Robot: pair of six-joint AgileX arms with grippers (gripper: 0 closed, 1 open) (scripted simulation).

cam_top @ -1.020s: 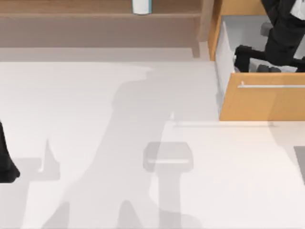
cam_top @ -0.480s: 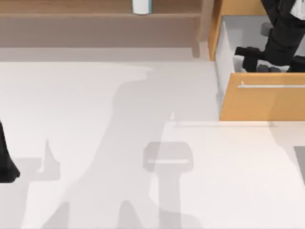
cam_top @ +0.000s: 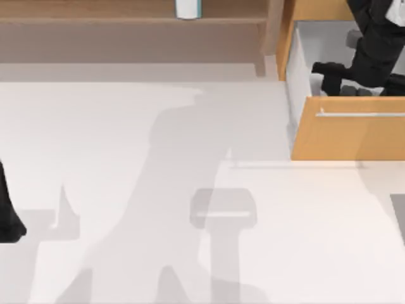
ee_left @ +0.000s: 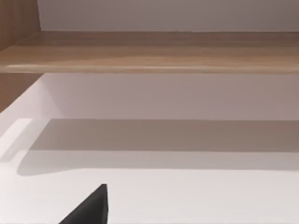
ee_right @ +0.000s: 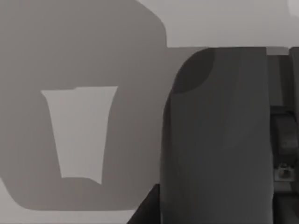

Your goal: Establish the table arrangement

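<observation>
A broad, flat white table (cam_top: 126, 190) with a matte surface spans the scene, crossed only by soft grey shadows. At its far edge stands a brown wooden shelf (cam_top: 95, 12); at far right, an orange cabinet's drawer (cam_top: 348, 136) is pulled open. The right gripper (cam_top: 335, 79) reaches into that drawer — its opening cannot be told. The left arm (cam_top: 7, 215) rests at the table's left edge.

You are looking at a rendered simulation of a furnished room, shown by flat, textureless surfaces: a plain white table (cam_top: 126, 190), a brown wooden shelf (cam_top: 126, 12) along its far edge, and an orange drawer cabinet (cam_top: 348, 136) standing open at the right.
</observation>
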